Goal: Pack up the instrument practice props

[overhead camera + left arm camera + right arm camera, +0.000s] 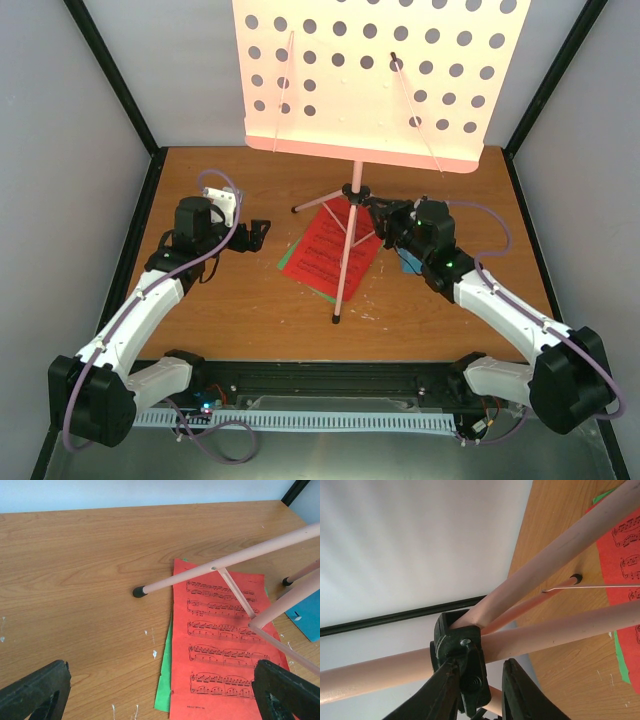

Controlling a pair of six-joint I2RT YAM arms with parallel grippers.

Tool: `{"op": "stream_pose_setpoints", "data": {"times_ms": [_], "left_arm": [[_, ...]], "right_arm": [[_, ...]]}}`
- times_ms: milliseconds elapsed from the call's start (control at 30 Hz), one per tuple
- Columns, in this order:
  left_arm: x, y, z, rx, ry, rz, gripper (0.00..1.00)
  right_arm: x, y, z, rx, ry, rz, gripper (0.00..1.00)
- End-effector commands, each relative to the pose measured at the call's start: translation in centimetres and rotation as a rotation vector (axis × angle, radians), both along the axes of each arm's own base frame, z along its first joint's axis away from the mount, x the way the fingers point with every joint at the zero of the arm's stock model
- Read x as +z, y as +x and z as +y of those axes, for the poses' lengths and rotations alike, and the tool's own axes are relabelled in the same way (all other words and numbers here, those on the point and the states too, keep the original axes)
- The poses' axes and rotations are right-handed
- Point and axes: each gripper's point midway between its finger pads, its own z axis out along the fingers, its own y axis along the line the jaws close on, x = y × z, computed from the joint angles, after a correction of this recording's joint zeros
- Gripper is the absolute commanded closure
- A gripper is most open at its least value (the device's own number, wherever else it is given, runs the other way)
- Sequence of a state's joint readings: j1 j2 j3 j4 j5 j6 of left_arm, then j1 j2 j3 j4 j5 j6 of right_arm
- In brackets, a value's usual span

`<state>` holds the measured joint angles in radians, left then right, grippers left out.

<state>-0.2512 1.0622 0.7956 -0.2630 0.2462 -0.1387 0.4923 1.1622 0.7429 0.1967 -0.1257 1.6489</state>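
The only printing I can find from my remote station is on the red paper sheet-music page [220, 645] lying flat in the middle of the scene. Several rows of black staves with notes and beams run across it, plain enough in the left wrist view. One short line of tiny black type sits below the last stave, at the page's near edge. It is too small for me to read, and I can make out no words, numbers or brand marks.
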Motion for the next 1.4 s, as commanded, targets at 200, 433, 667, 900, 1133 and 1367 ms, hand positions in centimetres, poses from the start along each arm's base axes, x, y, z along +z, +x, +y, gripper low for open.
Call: {"op": "stream_pose_setpoints", "data": {"times_ms": [200, 433, 667, 900, 1133, 1367], "left_arm": [[1.3, 0.5, 0.0, -0.008, 0.014, -0.040, 0.00], [1.3, 0.5, 0.1, -0.007, 0.015, -0.039, 0.00], [1.1, 0.5, 0.0, -0.010, 0.013, -0.033, 0.01], [1.0, 0.6, -0.2, -0.018, 0.009, -0.029, 0.00], [0.9, 0.6, -0.2, -0.020, 0.008, -0.023, 0.00], [1.0, 0.5, -0.3, -0.025, 0.004, -0.024, 0.00]], "right_arm": [[0.9, 0.4, 0.7, 0.043, -0.045, -0.064, 0.96], [0.3, 0.6, -0.3, 0.036, -0.274, -0.177, 0.97], [-1.5, 1.0, -2.0, 0.045, -0.720, -0.417, 0.97], [-1.8, 1.0, -1.3, 0.190, -1.127, -0.720, 0.97], [-0.9, 1.5, -1.2, 0.229, -1.419, -0.920, 0.97], [0.7, 1.2, -0.8, 0.248, -1.668, -1.108, 0.97]]}}
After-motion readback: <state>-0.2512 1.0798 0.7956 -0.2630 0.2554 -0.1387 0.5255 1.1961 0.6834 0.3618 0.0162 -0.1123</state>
